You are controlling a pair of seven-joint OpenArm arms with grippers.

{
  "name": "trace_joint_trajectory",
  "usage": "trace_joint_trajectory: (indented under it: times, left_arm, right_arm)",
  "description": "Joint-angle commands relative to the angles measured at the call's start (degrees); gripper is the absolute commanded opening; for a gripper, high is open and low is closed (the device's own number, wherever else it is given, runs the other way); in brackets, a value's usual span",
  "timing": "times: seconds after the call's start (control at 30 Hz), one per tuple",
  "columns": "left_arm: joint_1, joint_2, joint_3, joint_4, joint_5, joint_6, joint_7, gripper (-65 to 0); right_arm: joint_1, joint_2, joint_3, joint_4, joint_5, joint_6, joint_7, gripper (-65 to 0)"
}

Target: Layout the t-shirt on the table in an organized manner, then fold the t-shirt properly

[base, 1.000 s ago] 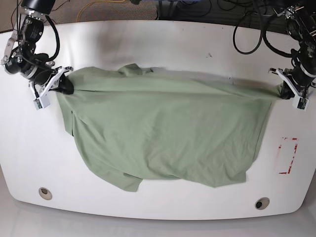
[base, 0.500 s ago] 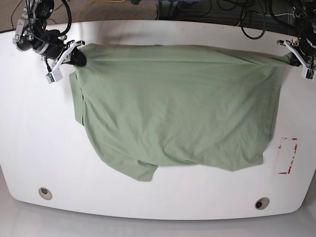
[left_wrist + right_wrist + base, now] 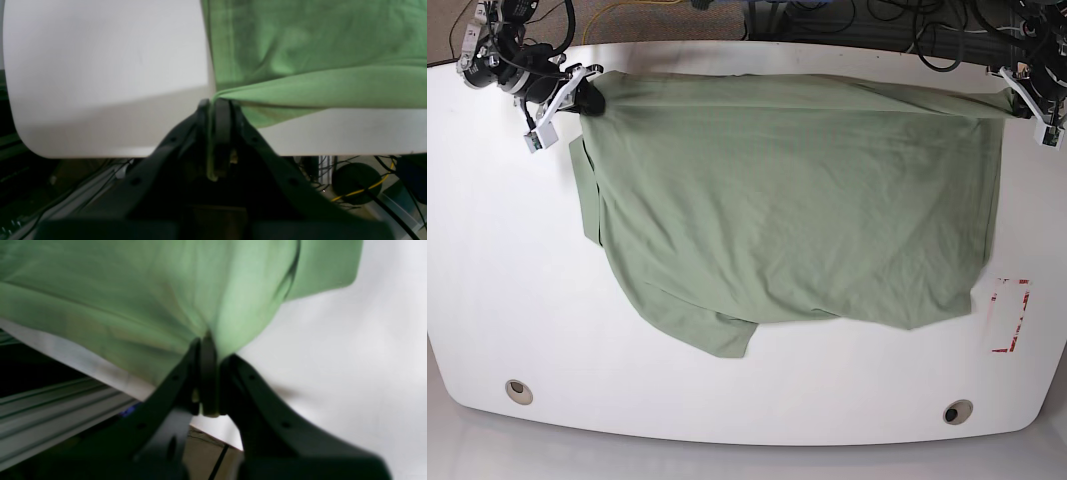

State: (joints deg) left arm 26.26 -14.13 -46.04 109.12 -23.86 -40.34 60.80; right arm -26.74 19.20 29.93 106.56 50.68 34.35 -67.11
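Two corners of the t-shirt are pinched from where I sit at the controls, one by each arm, along the far edge of the worktop. My right end effector, at the far left of the base view, has its jaws closed tight on a bunched corner of the green cloth; its wrist view shows the fabric gathered into a point right at the closed tips and fanning away from them. My left end effector, at the far right, is likewise clamped shut on the opposite corner, and its wrist view shows a taut fold of cloth running out of the tips toward the shirt body.

Between the two grips the far edge of the t-shirt runs nearly straight across the worktop. From there the cloth spreads toward me, mostly flat with shallow wrinkles. Its near edge is uneven: a folded flap juts out at the near left, and a layer of cloth shows along the left side. A red-marked rectangle lies just right of the shirt's near right corner. Two round grommet holes sit near the front edge, clear of the cloth.
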Motion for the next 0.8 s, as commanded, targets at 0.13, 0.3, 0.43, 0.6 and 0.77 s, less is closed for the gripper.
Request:
trace_joint_trajectory:
  times: [0.13,0.3,0.43,0.6,0.77]
  left_arm:
    - [-7.0,-1.0,0.2,0.5,-0.1,0.3,-1.1,-65.0]
    - [-10.8,-1.2,2.3,-1.1,1.2,0.3,-1.1,-65.0]
    - [-14.9,-1.2,3.9,-3.9,4.4,0.3,-1.1,-65.0]
    - [-19.4,-1.3,5.7,-8.3,7.0,0.3,-1.1,-65.0]
    - [-23.1,-1.3,6.1,-12.5,8.3,0.3,-1.1,-65.0]
  right_arm:
    - [2.3,1.0,0.5,1.3,0.6,-0.2,1.0,-65.0]
    - [3.8,1.0,0.5,1.2,0.6,-0.2,1.0,-65.0]
    - [5.7,1.0,0.5,0.0,0.6,-0.2,1.0,-65.0]
    - [7.6,1.0,0.6,-3.2,0.6,-0.2,1.0,-65.0]
    - [9.6,1.1,0.6,-6.4,0.6,-0.2,1.0,-65.0]
